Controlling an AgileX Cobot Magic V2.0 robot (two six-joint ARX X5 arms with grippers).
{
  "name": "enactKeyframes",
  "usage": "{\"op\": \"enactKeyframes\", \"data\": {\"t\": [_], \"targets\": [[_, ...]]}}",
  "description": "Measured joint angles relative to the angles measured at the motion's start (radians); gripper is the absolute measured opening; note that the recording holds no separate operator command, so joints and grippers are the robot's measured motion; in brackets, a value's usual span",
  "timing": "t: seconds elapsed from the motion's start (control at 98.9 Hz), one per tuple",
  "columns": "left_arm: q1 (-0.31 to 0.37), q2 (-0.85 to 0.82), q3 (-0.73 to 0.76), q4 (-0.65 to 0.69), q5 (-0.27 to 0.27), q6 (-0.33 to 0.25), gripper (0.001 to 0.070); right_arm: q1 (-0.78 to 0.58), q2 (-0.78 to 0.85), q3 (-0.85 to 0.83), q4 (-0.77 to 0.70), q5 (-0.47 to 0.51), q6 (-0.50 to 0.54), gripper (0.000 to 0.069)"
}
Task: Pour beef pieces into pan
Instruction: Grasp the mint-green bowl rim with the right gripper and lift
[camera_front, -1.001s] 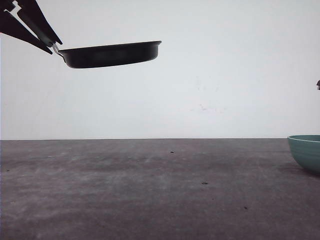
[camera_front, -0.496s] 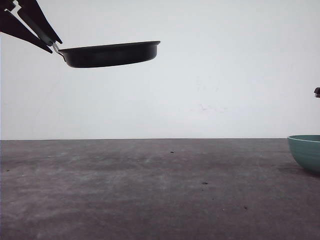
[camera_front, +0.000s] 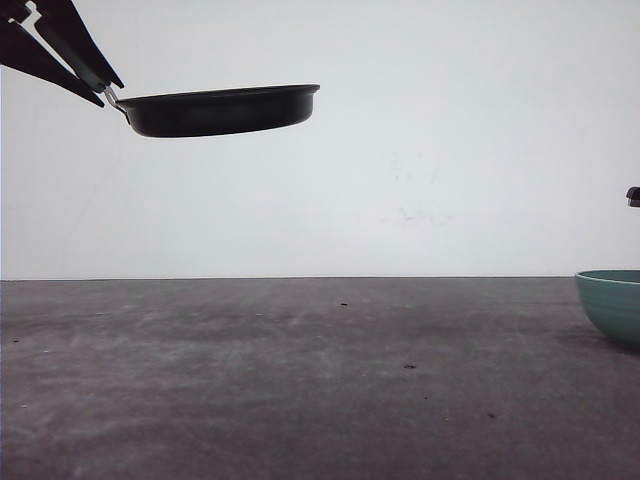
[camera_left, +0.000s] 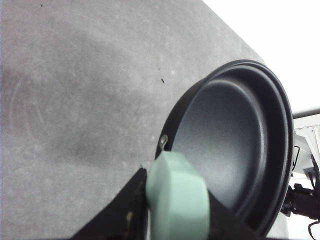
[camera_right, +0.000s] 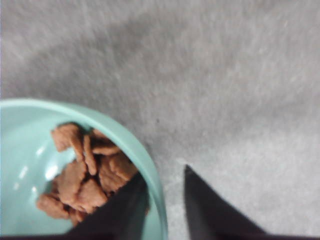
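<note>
Front view: my left gripper clamps the pan aloft by its handle; right wrist view: my right gripper straddles, jaws apart, the bowl rim beside the beef pieces.

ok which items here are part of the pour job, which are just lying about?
Part of the job:
pan, held up off the table by the left gripper on its mint handle
beef pieces in the teal bowl
right gripper straddling the bowl's rim

Lying about:
nothing besides the grey table
</note>
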Motion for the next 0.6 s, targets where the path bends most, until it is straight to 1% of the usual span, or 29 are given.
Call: {"op": "enactKeyframes", "data": {"t": [0.051, 0.222, 0.334, 0.485, 0.597], "targets": [[0.000, 0.000, 0.000, 0.000, -0.001, 0.000, 0.0057, 0.000, 0.007, 0.000, -0.003, -0.001, 0.000, 0.0079], [0.000, 0.000, 0.000, 0.000, -0.005, 0.000, 0.0057, 0.000, 0.015, 0.000, -0.006, -0.008, 0.000, 0.0031], [0.000, 0.000, 0.000, 0.000, -0.011, 0.001, 0.0057, 0.000, 0.015, 0.001, 0.009, -0.019, -0.001, 0.0022], [0.000, 0.000, 0.000, 0.000, -0.011, 0.001, 0.0057, -0.003, 0.016, 0.011, 0.020, -0.108, 0.000, 0.0016], [0.000, 0.000, 0.000, 0.000, -0.012, 0.001, 0.0057, 0.007, 0.021, 0.069, 0.003, -0.171, 0.002, 0.0014]]}}
